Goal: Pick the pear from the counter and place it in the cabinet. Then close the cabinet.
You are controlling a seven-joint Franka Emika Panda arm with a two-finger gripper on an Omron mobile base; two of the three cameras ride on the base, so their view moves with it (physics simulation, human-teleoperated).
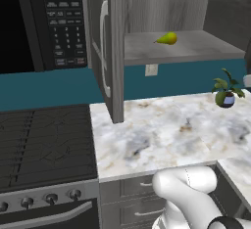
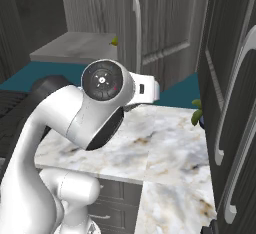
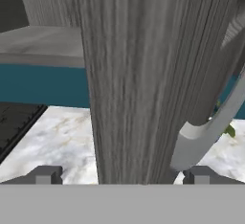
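Note:
The yellow-green pear (image 1: 167,38) lies on its side on the inner shelf of the grey cabinet (image 1: 196,47), whose two doors stand open. In the right base view a sliver of the pear (image 2: 114,41) shows past the right door (image 2: 165,28). My gripper (image 3: 122,175) is open and holds nothing. Its fingertips (image 3: 45,174) stand on either side of that door's panel (image 3: 129,74), and the silver bar handle (image 3: 206,132) is just to the right. I cannot tell whether they touch the door. The marble counter (image 1: 166,135) lies below.
The left door (image 1: 110,52) swings out over the counter's left end. A small potted plant (image 1: 225,93) sits at the back right. A black microwave (image 1: 44,22) hangs over the black stovetop (image 1: 44,140). Dark tall doors (image 2: 235,103) stand close on the right.

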